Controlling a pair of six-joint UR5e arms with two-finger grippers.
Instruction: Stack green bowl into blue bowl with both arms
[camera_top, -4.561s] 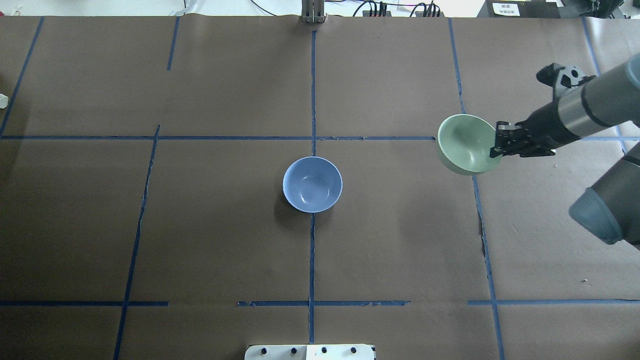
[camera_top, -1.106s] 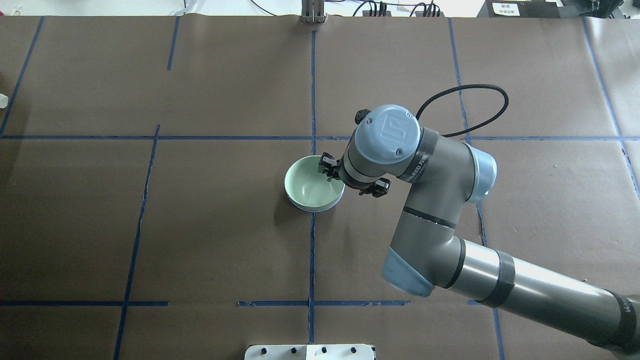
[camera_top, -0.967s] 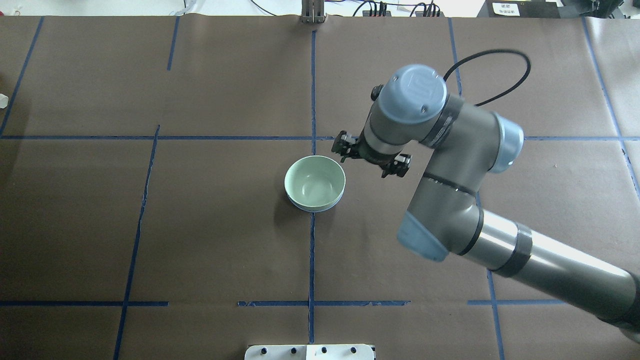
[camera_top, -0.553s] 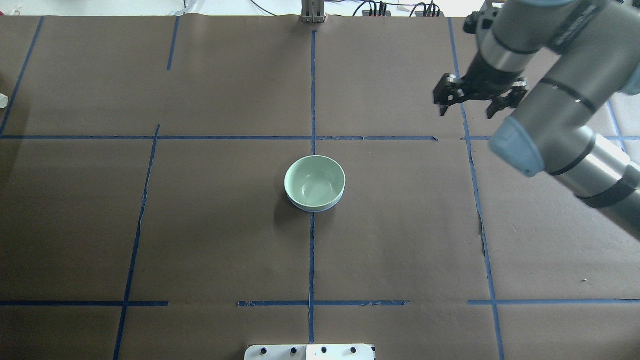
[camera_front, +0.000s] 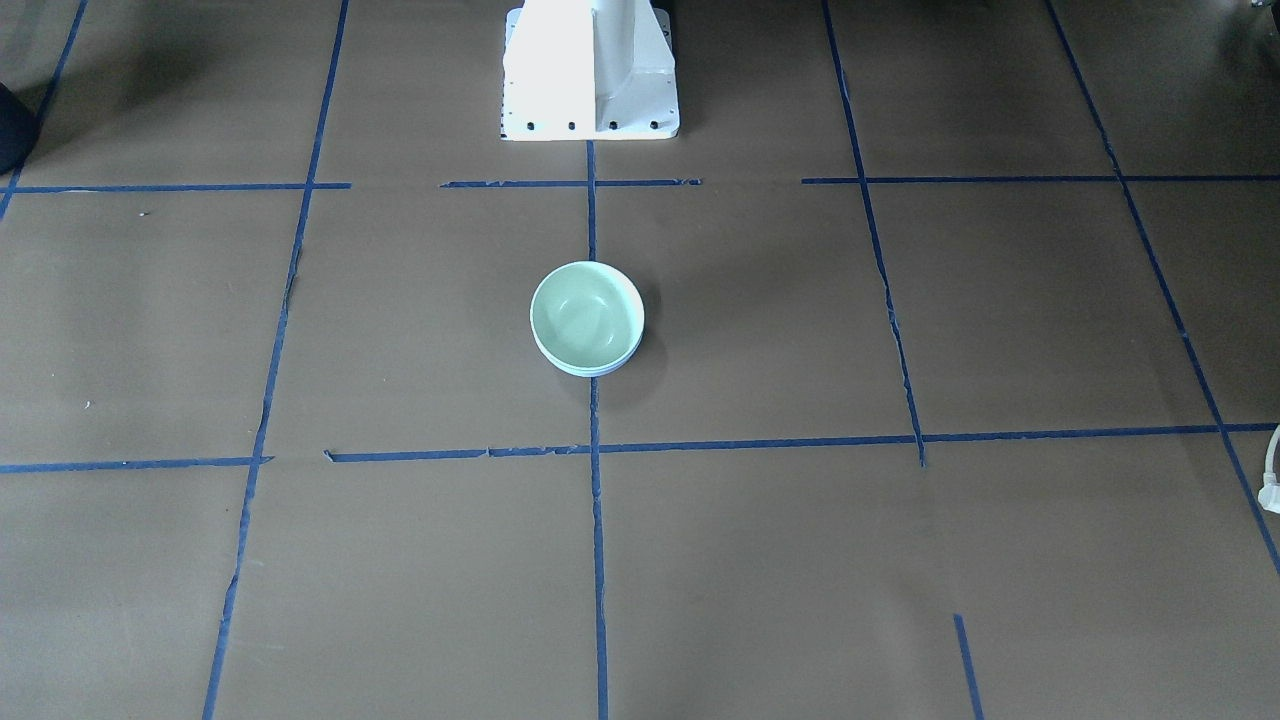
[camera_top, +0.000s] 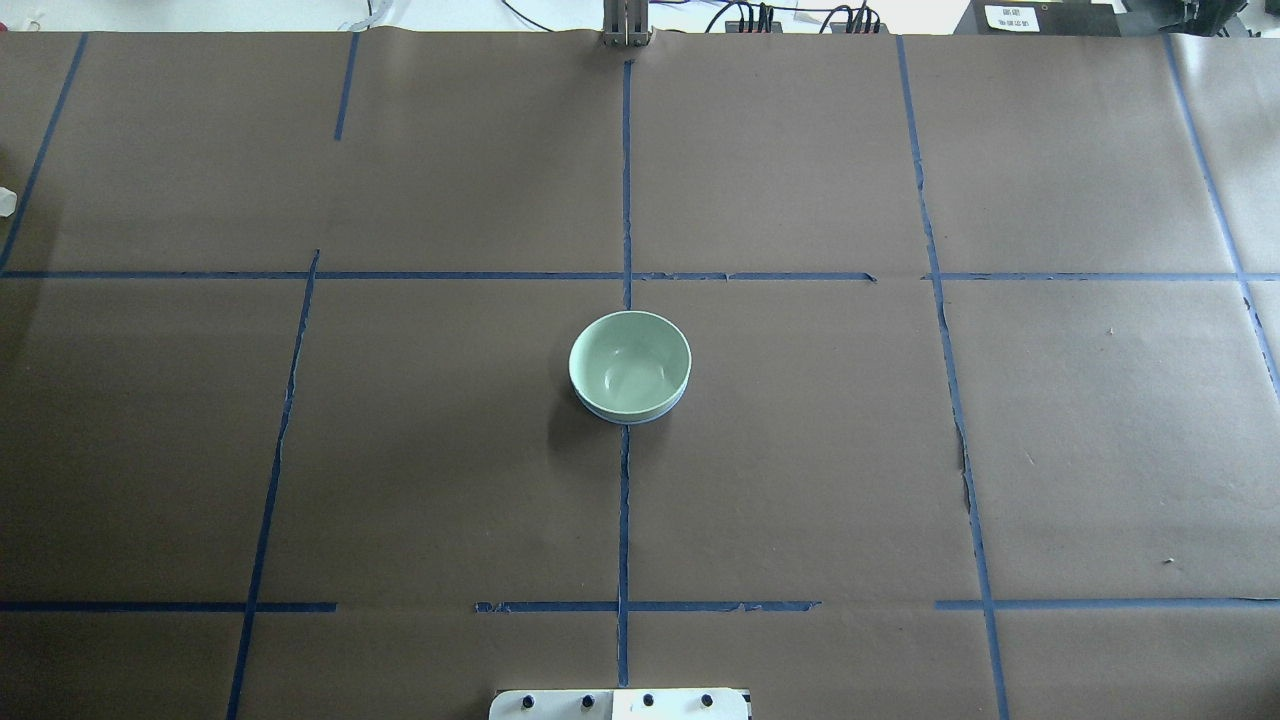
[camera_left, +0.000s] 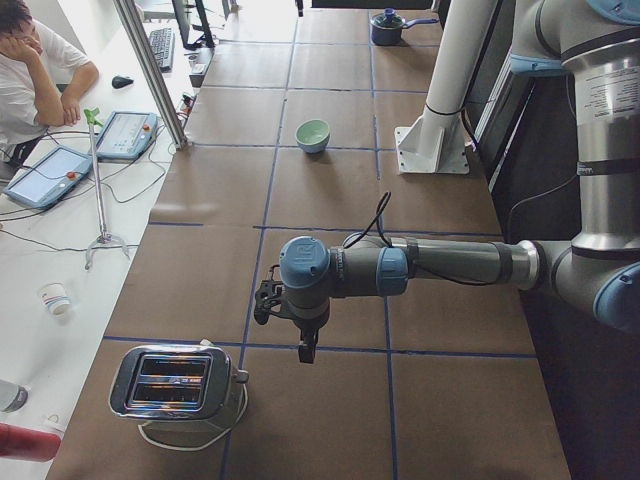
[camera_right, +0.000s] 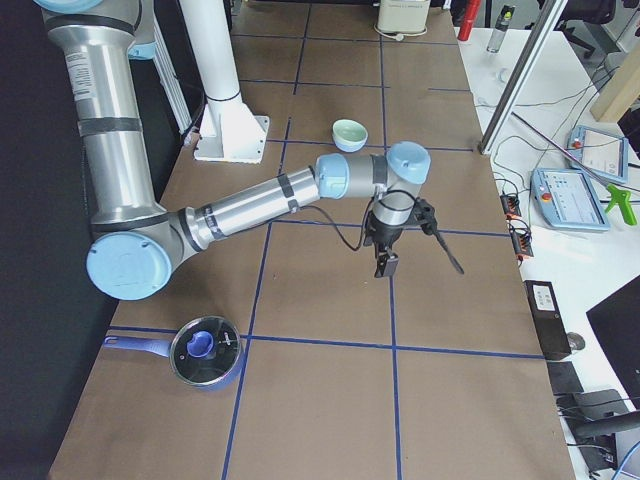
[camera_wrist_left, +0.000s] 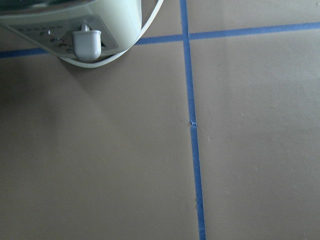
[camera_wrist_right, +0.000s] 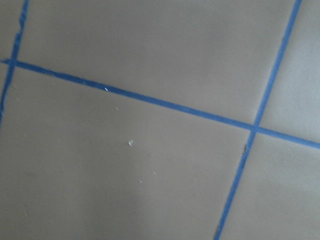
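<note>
The green bowl (camera_top: 629, 362) sits nested inside the blue bowl (camera_top: 632, 419) at the table's centre. Only a thin blue rim shows under it. The stack also shows in the front view, green bowl (camera_front: 586, 316) over blue bowl (camera_front: 590, 372), and small in the side views (camera_left: 313, 134) (camera_right: 349, 133). Neither arm touches it. My left gripper (camera_left: 288, 326) hangs far from the bowls, near a toaster. My right gripper (camera_right: 414, 256) hangs over bare table, apart from the bowls. Both show only in the side views, and both are open.
A silver toaster (camera_left: 175, 385) stands at the table's left end, also in the left wrist view (camera_wrist_left: 75, 25). A blue pot with a glass lid (camera_right: 205, 350) stands at the right end. The white pedestal (camera_front: 590, 70) stands behind the bowls. An operator (camera_left: 30, 70) sits beside the table.
My right arm carried the green bowl to the centre, set it into the blue bowl, let go, and drew back to the right, out of the overhead view.
</note>
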